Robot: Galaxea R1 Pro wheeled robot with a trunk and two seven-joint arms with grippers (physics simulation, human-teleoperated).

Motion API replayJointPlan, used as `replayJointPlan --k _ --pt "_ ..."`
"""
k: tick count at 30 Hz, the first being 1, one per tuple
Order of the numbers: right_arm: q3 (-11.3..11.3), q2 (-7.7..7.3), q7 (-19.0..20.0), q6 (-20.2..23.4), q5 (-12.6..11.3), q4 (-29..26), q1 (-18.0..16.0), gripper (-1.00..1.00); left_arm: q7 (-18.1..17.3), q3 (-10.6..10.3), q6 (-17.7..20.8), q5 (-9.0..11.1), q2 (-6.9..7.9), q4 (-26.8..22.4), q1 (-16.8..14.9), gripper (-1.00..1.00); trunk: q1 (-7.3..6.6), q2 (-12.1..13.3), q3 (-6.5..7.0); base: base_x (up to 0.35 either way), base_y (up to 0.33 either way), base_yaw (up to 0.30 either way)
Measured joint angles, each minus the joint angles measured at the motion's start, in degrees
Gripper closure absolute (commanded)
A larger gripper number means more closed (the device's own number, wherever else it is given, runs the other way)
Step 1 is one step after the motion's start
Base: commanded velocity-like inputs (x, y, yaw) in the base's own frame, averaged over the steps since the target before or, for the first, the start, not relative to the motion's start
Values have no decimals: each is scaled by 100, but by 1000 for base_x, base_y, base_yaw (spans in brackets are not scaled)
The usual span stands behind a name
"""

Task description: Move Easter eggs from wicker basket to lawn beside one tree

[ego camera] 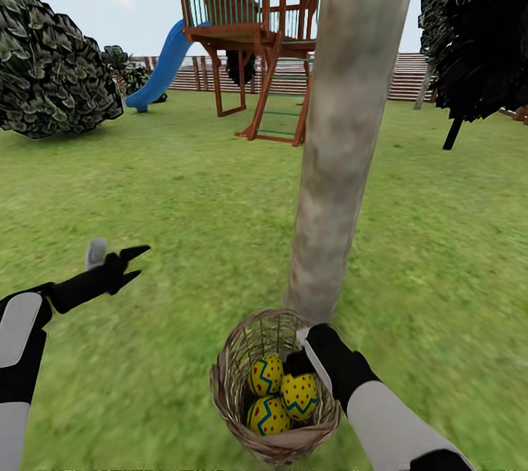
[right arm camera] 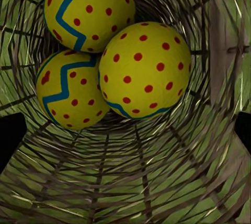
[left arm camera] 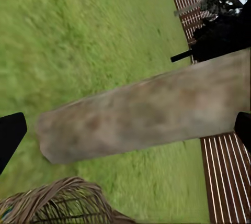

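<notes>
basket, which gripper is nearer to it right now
Right. The right gripper is at the basket rim, aimed down at the eggs inside. The left gripper hangs open over the lawn, well off to the basket's left.

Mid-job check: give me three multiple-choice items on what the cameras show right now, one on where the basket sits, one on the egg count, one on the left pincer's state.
1. Where is the wicker basket?
A. On the lawn at the foot of the tree
B. Under the blue slide
C. On the playset deck

2. How many Easter eggs lie in the basket?
A. One
B. Two
C. Three

3. What is the left pincer doing?
A. Shut on an egg
B. Open, holding nothing
C. Gripping the basket rim

Key: 1 A, the basket sits on grass beside the trunk base; 2 C, the right wrist view shows three dotted yellow eggs together; 3 B, its fingers are spread over bare grass.
</notes>
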Motion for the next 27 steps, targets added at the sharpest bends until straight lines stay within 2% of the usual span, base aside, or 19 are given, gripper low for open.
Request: replayJointPlan --k 3,6,11,15,19,24,27 --pt "-1 0 -113 -126 7 6 -47 -100 -181 0 2 44 18 13 0 -100 66 -120 -54 0 0 0" --pt "2 0 -341 -378 4 6 -59 -100 -220 -4 2 52 21 20 0 -100 132 -241 -108 0 0 0" --pt "1 0 -420 -503 -7 208 -270 -100 -228 -5 5 53 22 21 0 -100 242 -441 -198 0 0 0" --pt "-8 0 -429 -573 -8 892 -661 -100 -229 -4 9 54 22 29 0 -100 330 -602 -269 0 0 0" --pt "-12 0 -430 -771 -17 1224 -844 -100 -229 -2 11 57 22 36 0 -100 418 -762 -341 0 0 0" --pt "-9 0 -414 -808 -262 1287 -872 -100 -229 3 9 61 22 46 0 -100 527 -963 -431 0 0 0" --pt "-7 0 -409 -815 -330 1283 -925 -100 -229 4 9 62 22 47 0 -100 593 -1083 -485 0 0 0"
